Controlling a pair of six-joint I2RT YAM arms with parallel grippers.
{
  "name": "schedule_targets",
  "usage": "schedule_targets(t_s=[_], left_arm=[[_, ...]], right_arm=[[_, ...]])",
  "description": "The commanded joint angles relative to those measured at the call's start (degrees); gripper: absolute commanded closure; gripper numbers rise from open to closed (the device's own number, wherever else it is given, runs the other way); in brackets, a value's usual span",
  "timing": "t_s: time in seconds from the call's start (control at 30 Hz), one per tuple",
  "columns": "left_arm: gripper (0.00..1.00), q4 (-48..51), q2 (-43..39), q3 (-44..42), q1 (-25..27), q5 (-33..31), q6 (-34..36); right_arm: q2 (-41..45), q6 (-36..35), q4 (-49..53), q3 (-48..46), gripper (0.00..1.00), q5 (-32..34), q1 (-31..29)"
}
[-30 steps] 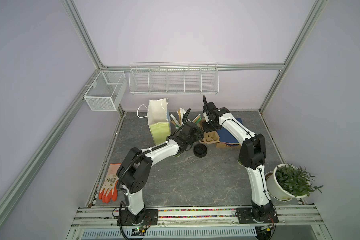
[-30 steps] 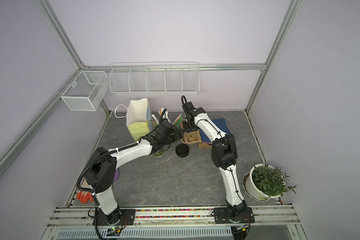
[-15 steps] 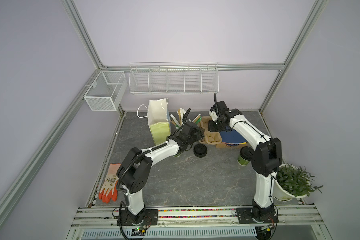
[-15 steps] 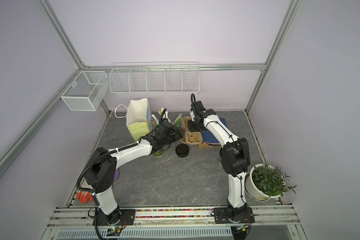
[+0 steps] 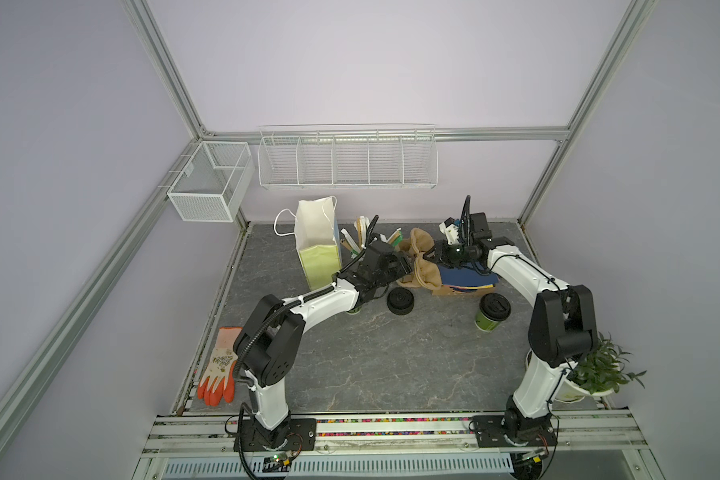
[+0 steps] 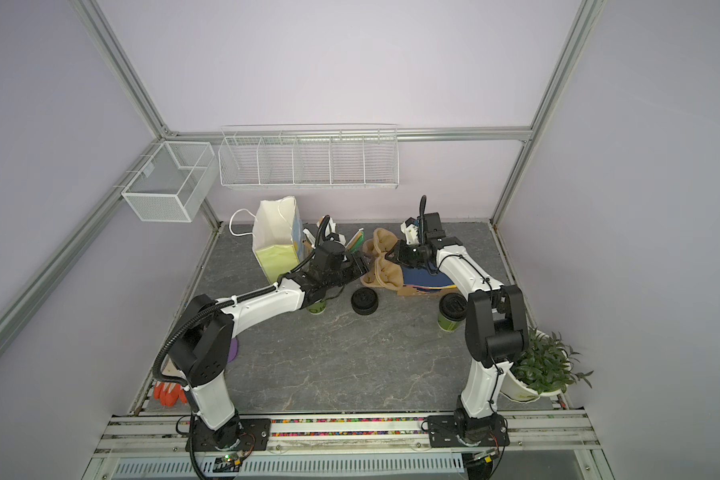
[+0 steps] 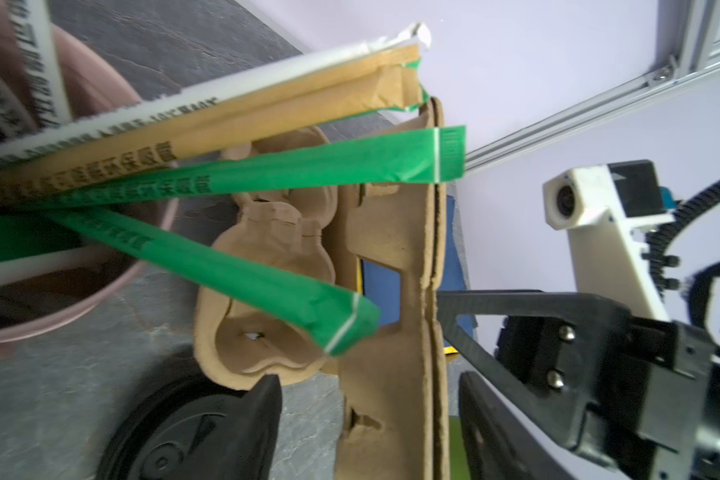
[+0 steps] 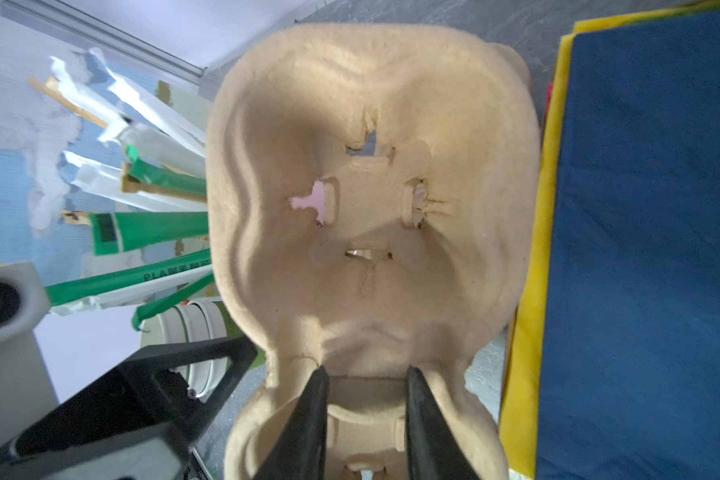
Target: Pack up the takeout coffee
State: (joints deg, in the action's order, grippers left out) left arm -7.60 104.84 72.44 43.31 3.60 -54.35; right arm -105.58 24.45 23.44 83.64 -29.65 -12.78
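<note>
The takeout coffee (image 5: 491,311) (image 6: 451,311), a green cup with a black lid, stands on the floor at the right, apart from both grippers. My right gripper (image 5: 431,255) (image 8: 366,372) is shut on the middle bridge of a brown pulp cup carrier (image 5: 425,274) (image 8: 371,124), which it holds tipped up on edge. My left gripper (image 5: 408,266) (image 7: 366,380) is open, its jaws on either side of the carrier's (image 7: 391,249) edge with a gap on each side.
A white and green paper bag (image 5: 316,245) stands at the back left, next to wrapped straws (image 5: 362,237) in a pink cup. A stack of black lids (image 5: 400,301), blue and yellow napkins (image 5: 466,278), a potted plant (image 5: 595,370) and an orange glove (image 5: 221,365) lie around.
My right arm swung its elbow out to the right and tipped the carrier up on edge, uncovering the coffee cup. The left arm stayed put.
</note>
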Motion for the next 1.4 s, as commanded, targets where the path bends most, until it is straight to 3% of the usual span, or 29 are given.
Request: schedule_targets(t_s=[0.0,0.53,1.37], left_arm=[[0.31,-5.0,0.1,-1.5,0.3,3.9,-2.7],[0.32,-3.4,-1.1,-3.9,0.3,1.1,-2.3],[0.32,-11.0,-2.9,-7.0,0.8,1.4,-4.2]], right_arm=[[-0.5,3.3,-6.5,-1.3,0.8,-5.2,0.7],[-1.6,5.8,-9.9,-3.2,0.81,-6.9,3.0],[-2.3,4.9,-9.1,-3.1,0.81,-6.5,2.8]])
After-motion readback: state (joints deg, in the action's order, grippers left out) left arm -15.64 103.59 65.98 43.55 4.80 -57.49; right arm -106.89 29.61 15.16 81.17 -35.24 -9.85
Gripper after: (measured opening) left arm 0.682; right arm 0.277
